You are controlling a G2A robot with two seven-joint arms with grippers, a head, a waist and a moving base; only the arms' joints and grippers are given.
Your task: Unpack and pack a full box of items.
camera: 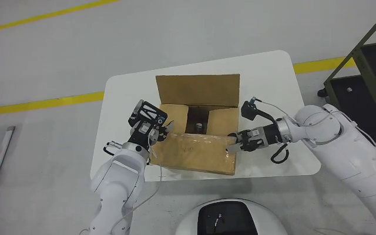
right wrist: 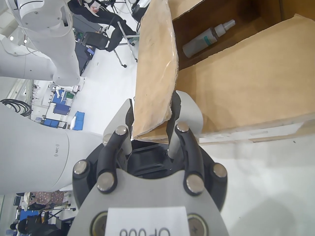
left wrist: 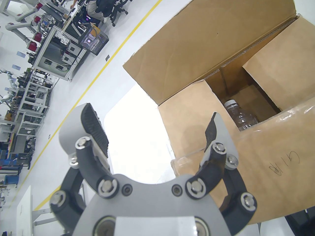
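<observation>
A brown cardboard box (camera: 197, 126) stands on the white table (camera: 270, 76), its far flap (camera: 198, 89) raised and both side flaps folded in. My right gripper (camera: 233, 143) is part open around the corner of the taped near flap (right wrist: 155, 74) at the box's right end. My left gripper (camera: 160, 130) hangs open at the box's left end, over the left corner of that same flap (left wrist: 258, 153). Through the gap between the side flaps I see a clear bottle (left wrist: 240, 116) with a white cap and a grey spray bottle (right wrist: 205, 39) lying on the box floor.
Bare table surface lies left of the box (left wrist: 137, 133) and behind it. A dark green cart (camera: 352, 76) stands off the table's far right corner. Yellow floor lines (camera: 53, 101) run behind the table.
</observation>
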